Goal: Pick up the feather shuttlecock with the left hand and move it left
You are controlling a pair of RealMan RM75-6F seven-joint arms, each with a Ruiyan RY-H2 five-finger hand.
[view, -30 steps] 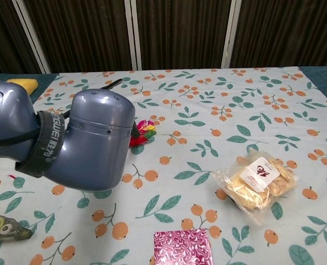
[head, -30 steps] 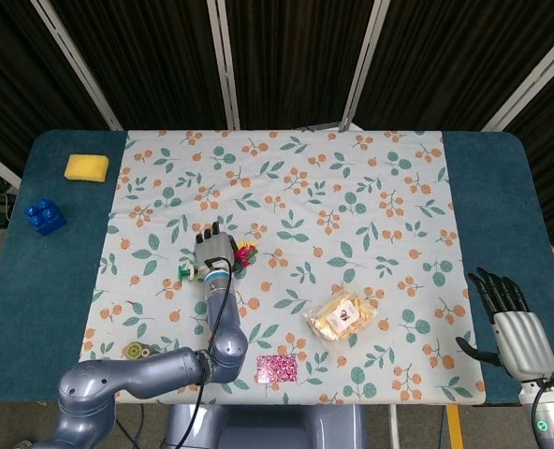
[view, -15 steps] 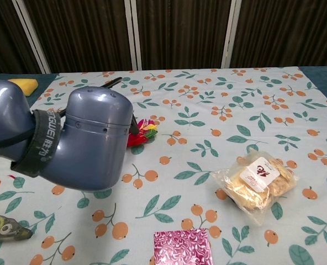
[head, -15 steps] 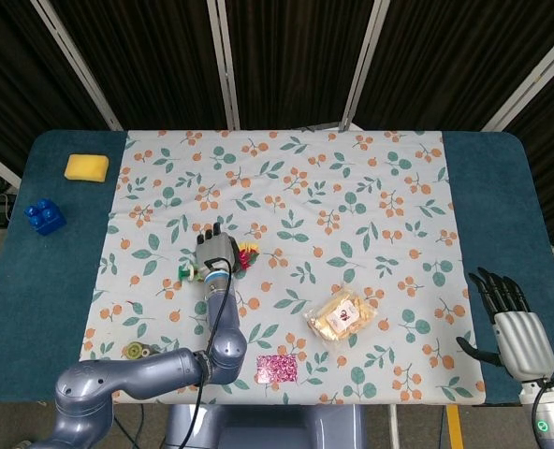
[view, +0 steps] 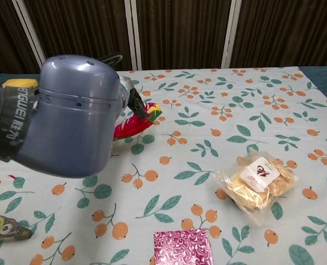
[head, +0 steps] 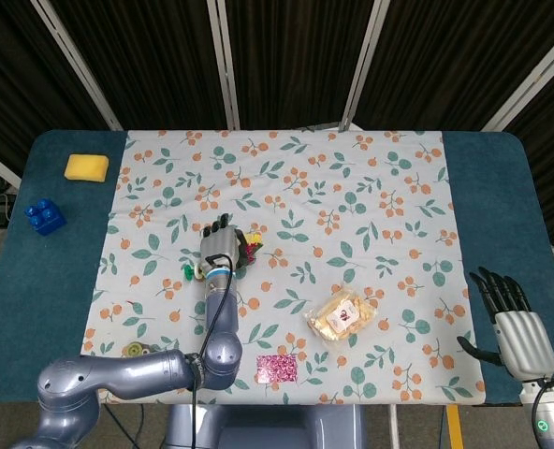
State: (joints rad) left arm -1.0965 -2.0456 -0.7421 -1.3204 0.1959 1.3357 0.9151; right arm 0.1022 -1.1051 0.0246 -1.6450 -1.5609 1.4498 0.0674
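The feather shuttlecock (head: 250, 246) has red, yellow and green feathers. My left hand (head: 219, 246) grips it at the middle left of the floral cloth. The chest view shows the feathers (view: 135, 122) sticking out to the right from under dark fingers (view: 136, 102), lifted a little off the cloth. The base of the shuttlecock sticks out to the left of the hand. My left forearm (view: 64, 118) fills the left of the chest view. My right hand (head: 513, 324) stays open with fingers spread at the table's near right edge, away from everything.
A yellow sponge (head: 86, 166) and a blue block (head: 45, 216) lie on the bare blue table at far left. A snack bag (head: 342, 316) and a pink foil square (head: 276, 368) lie near the front. A small tape roll (view: 3, 228) sits front left.
My left hand has closed around the shuttlecock and risen with it; the feathers now tilt up off the cloth. The forearm sits higher in the chest view. The right hand has not moved.
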